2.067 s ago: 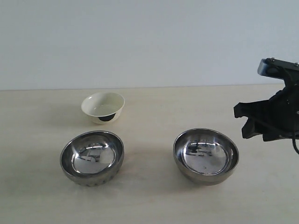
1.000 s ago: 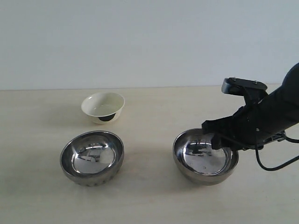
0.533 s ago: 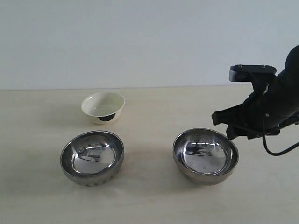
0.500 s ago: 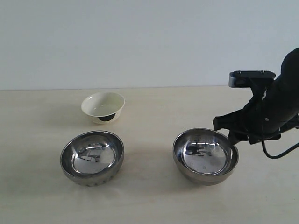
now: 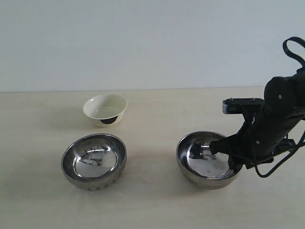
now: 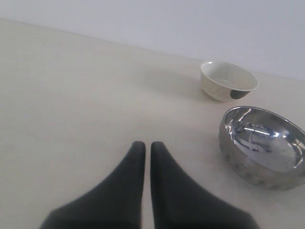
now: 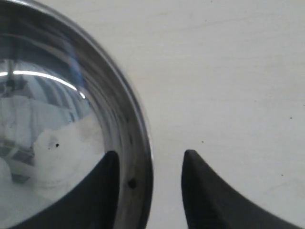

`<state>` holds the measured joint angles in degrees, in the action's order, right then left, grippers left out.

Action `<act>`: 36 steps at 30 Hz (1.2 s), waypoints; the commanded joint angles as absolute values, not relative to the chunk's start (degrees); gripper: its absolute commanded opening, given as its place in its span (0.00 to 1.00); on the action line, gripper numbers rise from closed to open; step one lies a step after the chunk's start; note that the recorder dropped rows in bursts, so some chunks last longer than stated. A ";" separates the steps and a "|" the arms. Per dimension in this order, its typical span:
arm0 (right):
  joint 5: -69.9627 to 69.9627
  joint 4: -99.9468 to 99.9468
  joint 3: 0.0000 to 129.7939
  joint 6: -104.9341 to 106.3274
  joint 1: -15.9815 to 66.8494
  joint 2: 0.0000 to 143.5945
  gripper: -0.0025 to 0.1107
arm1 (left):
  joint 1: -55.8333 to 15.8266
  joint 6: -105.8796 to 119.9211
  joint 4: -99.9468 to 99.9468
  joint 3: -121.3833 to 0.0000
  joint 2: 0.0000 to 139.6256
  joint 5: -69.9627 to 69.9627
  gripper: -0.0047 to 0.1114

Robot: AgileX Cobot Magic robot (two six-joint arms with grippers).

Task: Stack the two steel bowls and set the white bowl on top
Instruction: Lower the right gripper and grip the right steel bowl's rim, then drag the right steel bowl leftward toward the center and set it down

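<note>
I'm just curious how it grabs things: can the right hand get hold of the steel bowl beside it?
Probably yes. The right hand has one finger inside the right steel bowl and one outside, open across its rim, with nothing else between.

No text, number or brand can be read in any view. The only sign is a black mark (image 5: 109,120) on the outer side of the white bowl (image 5: 105,107) — it is a plain dark patch, with no letters to make out.

Bright even light w/ soft shadows, wrist pics slightly blurry
</note>
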<state>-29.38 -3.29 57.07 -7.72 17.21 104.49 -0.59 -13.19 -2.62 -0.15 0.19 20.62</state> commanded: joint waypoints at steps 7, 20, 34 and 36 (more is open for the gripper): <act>-28.05 -3.33 57.27 -7.99 17.29 104.94 0.02 | -0.48 -12.79 -2.41 0.00 0.00 20.62 0.07; -29.99 -8.49 57.27 -5.91 17.15 101.80 0.02 | -0.48 -12.79 -2.41 0.00 0.00 20.62 0.07; -33.05 -16.94 57.27 0.00 17.15 96.11 0.02 | -0.48 -12.79 -2.41 0.00 0.00 20.62 0.07; -33.03 -22.47 57.27 3.78 17.15 96.11 0.02 | -0.48 -12.79 -2.41 0.00 0.00 20.62 0.07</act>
